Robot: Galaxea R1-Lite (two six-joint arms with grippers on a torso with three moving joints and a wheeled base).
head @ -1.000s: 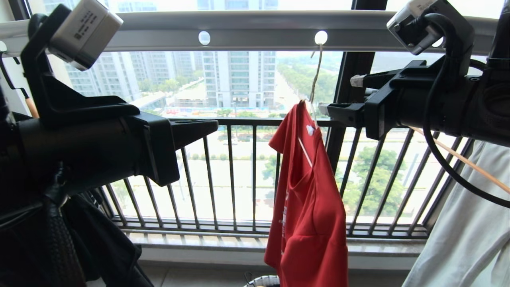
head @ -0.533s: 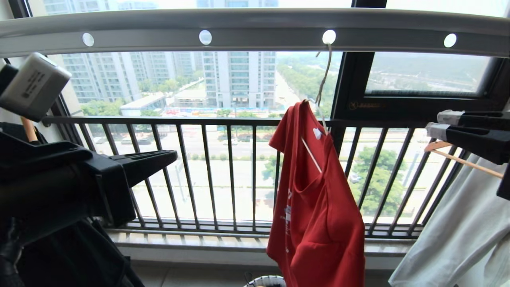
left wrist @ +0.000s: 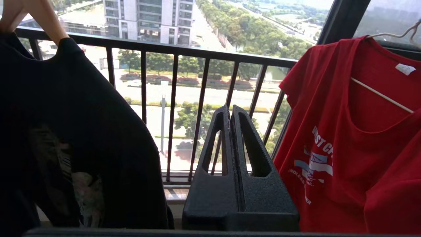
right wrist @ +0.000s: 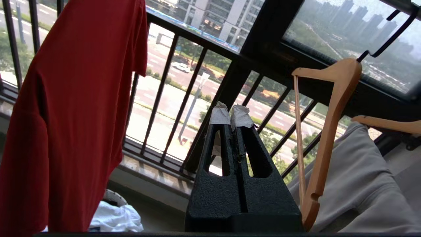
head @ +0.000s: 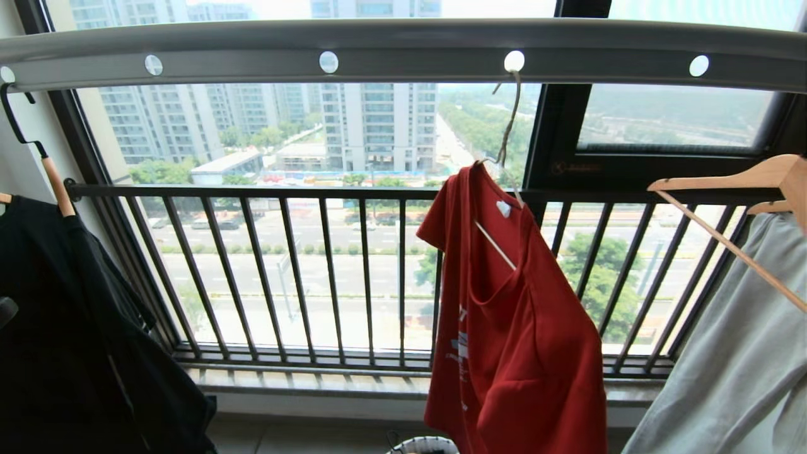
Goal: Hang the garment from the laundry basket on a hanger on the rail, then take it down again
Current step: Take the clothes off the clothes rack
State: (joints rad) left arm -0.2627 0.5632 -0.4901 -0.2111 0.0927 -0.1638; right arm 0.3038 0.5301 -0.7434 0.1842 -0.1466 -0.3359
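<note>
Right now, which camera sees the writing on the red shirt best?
The left wrist view: the bright red short-sleeved T-shirt faces it, so the white and blue chest print shows clearly. The head view shows most of the shirt hanging, the print edge-on. The right wrist view shows only plain red cloth.

Red garment point(head: 523, 328) hangs on hanger point(head: 495, 244) from rail point(head: 403, 47).

We see a big window point(head: 378, 126) w/ dark frame point(head: 555, 145) & black barred railing point(head: 353, 271); bright daylight, tower blocks point(head: 378, 120), trees & a road outside. Pale stone sill point(head: 302, 381) below, strip of floor point(head: 302, 438) under it
</note>
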